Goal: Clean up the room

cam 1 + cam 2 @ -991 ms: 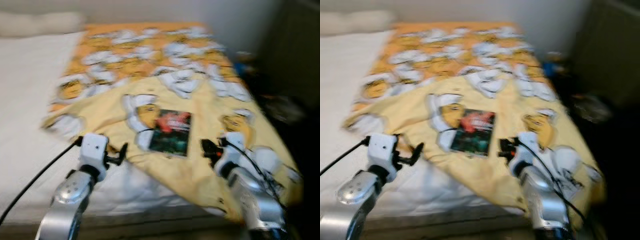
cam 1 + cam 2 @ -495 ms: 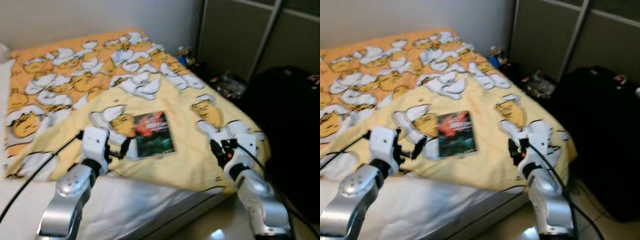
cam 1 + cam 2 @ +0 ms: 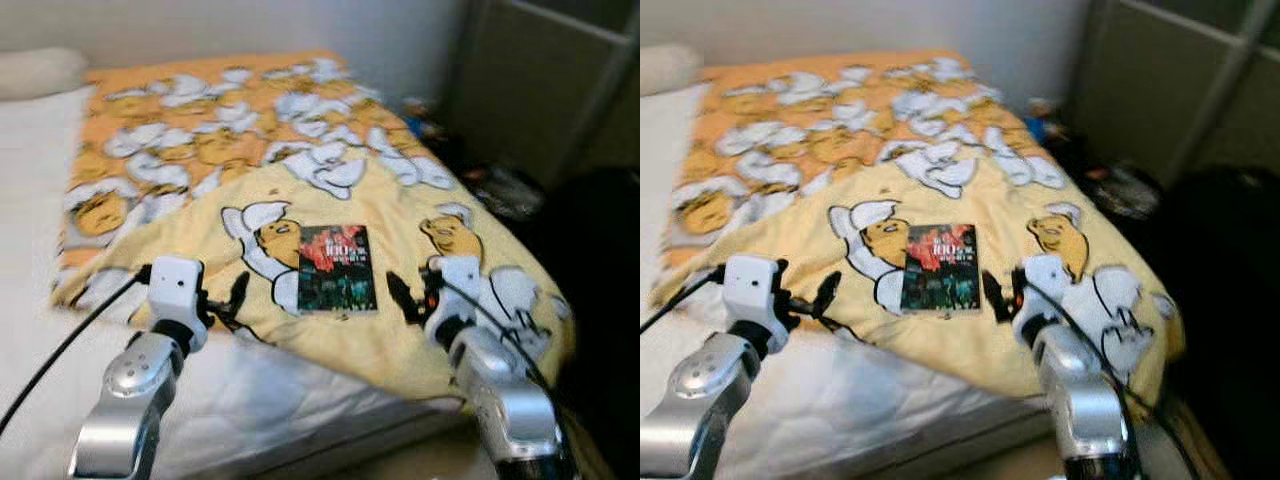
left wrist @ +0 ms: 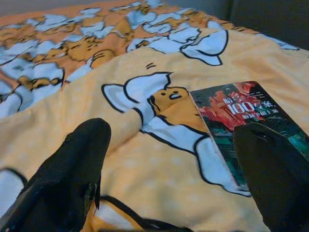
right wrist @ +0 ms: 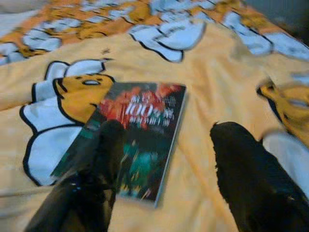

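Book (image 3: pixel 337 268) flat on yellow cartoon blanket (image 3: pixel 330 200), frame centre, nothing on it. Left gripper (image 3: pixel 232 302) lower left, right gripper (image 3: pixel 405 298) lower right: both fingers apart, empty. Dark clutter (image 3: pixel 1120 190) at upper right, blurred. Book title unreadable.

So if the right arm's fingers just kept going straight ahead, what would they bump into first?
Most likely the blanket beyond the book. The right gripper is open and points ahead past the book, though its height above it is hard to judge.
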Available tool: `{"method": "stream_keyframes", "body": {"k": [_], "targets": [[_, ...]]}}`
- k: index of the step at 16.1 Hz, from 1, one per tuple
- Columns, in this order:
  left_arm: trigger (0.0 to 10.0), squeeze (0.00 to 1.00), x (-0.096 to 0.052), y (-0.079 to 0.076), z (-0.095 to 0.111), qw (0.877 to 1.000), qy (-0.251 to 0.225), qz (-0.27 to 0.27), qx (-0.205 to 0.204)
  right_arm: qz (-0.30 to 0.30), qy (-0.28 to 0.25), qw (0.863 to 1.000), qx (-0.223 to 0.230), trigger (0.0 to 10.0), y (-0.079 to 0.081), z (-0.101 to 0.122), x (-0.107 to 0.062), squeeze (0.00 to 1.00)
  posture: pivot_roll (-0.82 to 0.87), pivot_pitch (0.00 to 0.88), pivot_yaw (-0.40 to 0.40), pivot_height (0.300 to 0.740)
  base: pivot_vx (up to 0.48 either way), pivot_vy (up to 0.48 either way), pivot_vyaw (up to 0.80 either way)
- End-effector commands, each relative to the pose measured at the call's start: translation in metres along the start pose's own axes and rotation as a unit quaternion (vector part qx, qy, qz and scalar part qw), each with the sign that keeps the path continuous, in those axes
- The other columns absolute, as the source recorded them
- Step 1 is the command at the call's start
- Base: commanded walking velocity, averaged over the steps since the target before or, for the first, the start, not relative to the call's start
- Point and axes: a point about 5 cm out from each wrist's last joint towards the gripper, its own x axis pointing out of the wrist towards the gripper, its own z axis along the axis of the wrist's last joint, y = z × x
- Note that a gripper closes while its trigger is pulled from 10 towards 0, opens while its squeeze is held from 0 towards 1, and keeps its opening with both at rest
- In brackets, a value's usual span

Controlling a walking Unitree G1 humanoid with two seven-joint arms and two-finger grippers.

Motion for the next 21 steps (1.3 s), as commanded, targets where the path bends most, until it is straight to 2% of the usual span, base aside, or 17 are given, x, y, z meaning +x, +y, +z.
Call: {"method": "stream_keyframes", "body": {"k": [1, 10, 13, 15, 16, 17, 18, 19, 20, 21], "targets": [[10.0, 0.96, -0.002, 0.001, 0.001, 1.000, 0.001, 0.004, 0.007, 0.010, 0.011, 1.000, 0.005, 10.0, 0.001, -0.004, 0.002, 1.00, -0.01, 0.000, 0.027, 0.740, 0.000, -0.480, 0.80], [10.0, 0.96, -0.002, -0.002, -0.001, 1.000, 0.002, 0.009, 0.021, 0.052, 0.042, 0.997, 0.037, 10.0, -0.003, -0.015, 0.004, 1.00, -0.02, 0.000, 0.014, 0.740, 0.000, -0.480, 0.80], [10.0, 0.96, -0.003, -0.001, -0.002, 1.000, 0.002, 0.013, 0.023, 0.084, 0.056, 0.994, 0.039, 10.0, 0.000, -0.019, 0.006, 1.00, -0.01, 0.000, 0.002, 0.740, 0.000, -0.480, 0.79], [10.0, 0.93, -0.006, -0.003, -0.004, 1.000, 0.005, 0.016, 0.020, 0.103, 0.056, 0.992, 0.048, 10.0, 0.002, -0.018, 0.011, 1.00, -0.01, 0.000, -0.003, 0.740, 0.000, 0.000, 0.79], [10.0, 0.92, -0.006, -0.004, -0.002, 0.999, 0.003, 0.017, 0.031, 0.103, 0.055, 0.992, 0.057, 10.0, 0.004, -0.017, 0.011, 0.93, -0.01, 0.000, -0.013, 0.740, 0.000, 0.000, 0.00], [10.0, 0.92, -0.007, -0.004, -0.001, 0.999, 0.001, 0.018, 0.035, 0.106, 0.052, 0.992, 0.054, 10.0, 0.005, -0.016, 0.010, 0.93, -0.01, 0.000, -0.012, 0.740, 0.000, 0.000, 0.00], [10.0, 0.93, -0.008, -0.003, 0.000, 0.999, -0.003, 0.024, 0.045, 0.108, 0.046, 0.992, 0.053, 10.0, 0.008, -0.015, 0.007, 0.00, -0.01, 0.000, -0.011, 0.740, 0.000, 0.000, 0.00], [10.0, 0.94, -0.009, -0.002, 0.001, 0.999, -0.008, 0.029, 0.044, 0.100, 0.042, 0.993, 0.055, 10.0, 0.009, -0.015, 0.004, 0.00, -0.01, 0.000, -0.008, 0.740, 0.000, 0.000, 0.00], [10.0, 0.95, -0.009, 0.000, 0.003, 0.999, -0.017, 0.034, 0.022, 0.089, 0.037, 0.994, 0.042, 10.0, 0.010, -0.016, -0.002, 0.00, -0.02, 0.000, -0.006, 0.740, 0.000, 0.000, 0.00], [10.0, 0.96, -0.009, 0.001, 0.003, 0.999, -0.019, 0.034, 0.018, 0.083, 0.040, 0.995, 0.029, 10.0, 0.011, -0.018, -0.004, 0.00, -0.02, 0.000, -0.004, 0.740, 0.000, 0.000, 0.00]]}}
